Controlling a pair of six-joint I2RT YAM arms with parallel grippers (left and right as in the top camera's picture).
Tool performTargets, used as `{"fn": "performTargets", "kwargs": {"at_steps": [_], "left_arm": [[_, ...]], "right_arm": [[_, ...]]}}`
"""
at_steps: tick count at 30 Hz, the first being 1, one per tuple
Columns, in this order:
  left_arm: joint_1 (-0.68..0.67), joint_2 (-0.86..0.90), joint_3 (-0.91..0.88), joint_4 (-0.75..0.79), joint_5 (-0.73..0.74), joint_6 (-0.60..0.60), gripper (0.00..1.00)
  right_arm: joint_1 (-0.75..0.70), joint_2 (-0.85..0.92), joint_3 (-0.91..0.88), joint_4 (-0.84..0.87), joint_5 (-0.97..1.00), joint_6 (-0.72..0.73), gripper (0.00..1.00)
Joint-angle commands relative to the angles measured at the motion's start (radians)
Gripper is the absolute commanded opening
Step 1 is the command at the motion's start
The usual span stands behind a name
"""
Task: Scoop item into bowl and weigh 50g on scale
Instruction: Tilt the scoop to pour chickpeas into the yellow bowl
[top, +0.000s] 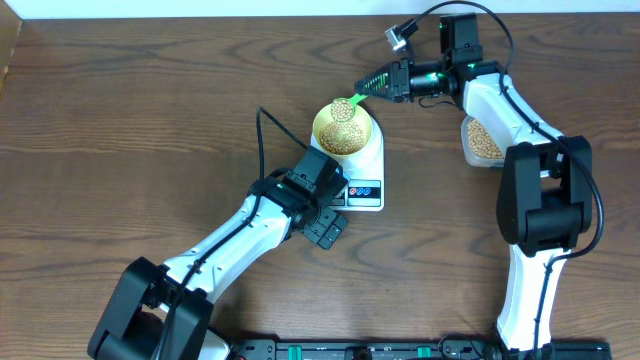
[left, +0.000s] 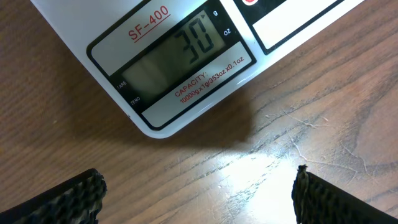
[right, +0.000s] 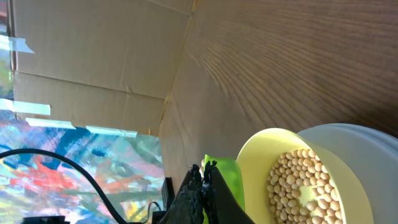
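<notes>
Nearby, a clear tub (top: 466, 150) of round tan beans (top: 484, 140) sits on the dark wood-grain counter (top: 150, 120), half hidden under the right arm. The smooth pale yellow bowl (top: 322, 122) stands on the flat white scale (top: 374, 160), more beans heaped inside. Over its rim the right pincer (top: 378, 85) is clamped on a green scoop (top: 345, 104). The left pincer (left: 196, 193) hangs spread apart by the scale's front edge, whose display (left: 174, 59) reads 30.

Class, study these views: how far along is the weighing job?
Done: the bowl sits on the scale with beans inside, and the display reads 30. In hand: the right tool is shut on the green scoop over the bowl's rim. Remaining: more beans until it reads 50. The left tool is open beside the scale.
</notes>
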Motion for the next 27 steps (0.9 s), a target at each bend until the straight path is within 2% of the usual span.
{"fn": "performTargets", "kwargs": {"at_steps": [1, 9, 19, 27], "left_arm": [[0.000, 0.006, -0.003, -0.003, -0.002, 0.008, 0.98], [0.000, 0.006, -0.003, -0.003, -0.002, 0.008, 0.98], [0.000, 0.006, -0.003, -0.003, -0.002, 0.008, 0.98], [0.000, 0.006, -0.003, -0.003, -0.002, 0.008, 0.98]], "right_arm": [[0.010, 0.000, -0.002, 0.002, -0.006, -0.017, 0.01], [0.014, -0.088, -0.002, -0.066, 0.086, -0.072, 0.01], [0.068, -0.230, -0.002, -0.212, 0.372, -0.300, 0.01], [0.142, -0.286, -0.002, -0.282, 0.625, -0.560, 0.01]]}}
